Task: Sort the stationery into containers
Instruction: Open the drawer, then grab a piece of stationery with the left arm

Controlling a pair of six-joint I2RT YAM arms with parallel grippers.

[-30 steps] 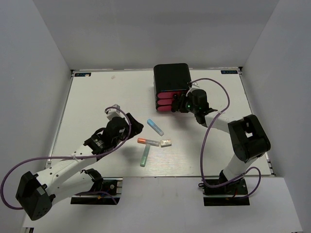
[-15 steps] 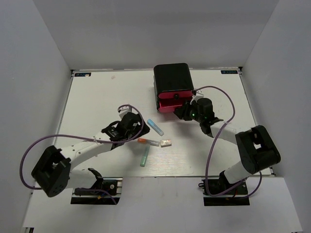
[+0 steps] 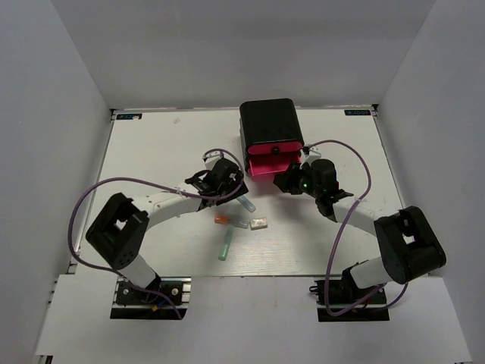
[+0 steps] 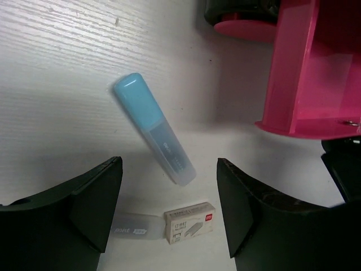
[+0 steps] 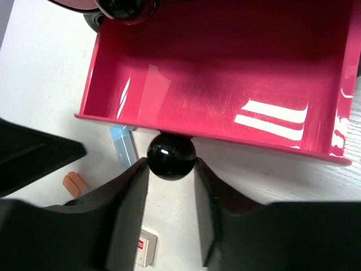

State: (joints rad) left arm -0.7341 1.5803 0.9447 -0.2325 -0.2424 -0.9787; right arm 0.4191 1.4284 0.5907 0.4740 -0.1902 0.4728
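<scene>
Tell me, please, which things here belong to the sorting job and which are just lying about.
Job: light blue stick, orange stick, teal stick, small white box, open pink drawer with its black knob, black cabinet.
Not part of it: table, purple cables on the arms.

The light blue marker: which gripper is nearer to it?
Left. The left gripper is open just over the marker; the right gripper is farther off, partly open around the drawer knob.

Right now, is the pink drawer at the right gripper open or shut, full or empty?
Open and empty: the drawer sticks out of the black cabinet, its bare pink floor showing; the right gripper is partly open around its knob.
</scene>
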